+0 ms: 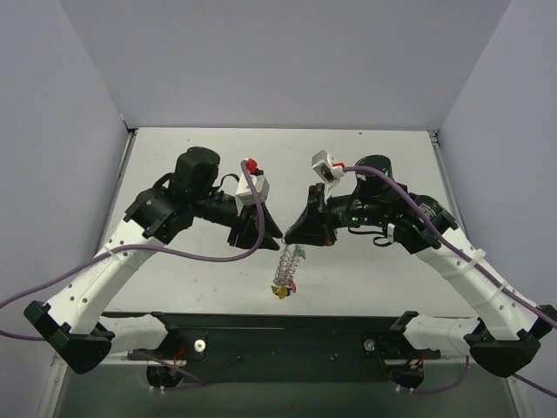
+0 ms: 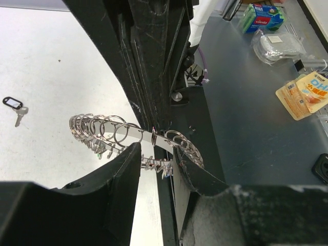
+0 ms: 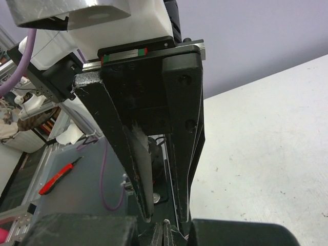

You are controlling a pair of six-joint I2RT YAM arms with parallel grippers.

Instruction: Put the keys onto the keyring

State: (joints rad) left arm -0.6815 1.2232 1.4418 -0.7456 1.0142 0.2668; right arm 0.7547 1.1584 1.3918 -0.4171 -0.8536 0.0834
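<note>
Threading step: keyring (image 2: 102, 128) held mid-air, clamped by right gripper (image 1: 304, 237); left gripper (image 2: 156, 151) jaws apart just short of it. Some keys (image 1: 283, 292) hung on. Black key (image 2: 14, 104) left on table (image 2: 51, 56); pickup likely needed next.

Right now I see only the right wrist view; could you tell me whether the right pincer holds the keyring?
Observer: Yes, the left wrist view shows the right pincer shut on the keyring.
Operator: Thank you. And the other arm?
Observer: The left pincer sits just below that grip, with its fingers apart just short of the keyring.
Operator: Is anything lying loose?
Observer: One black key lies on the table, apart from the keyring.
</note>
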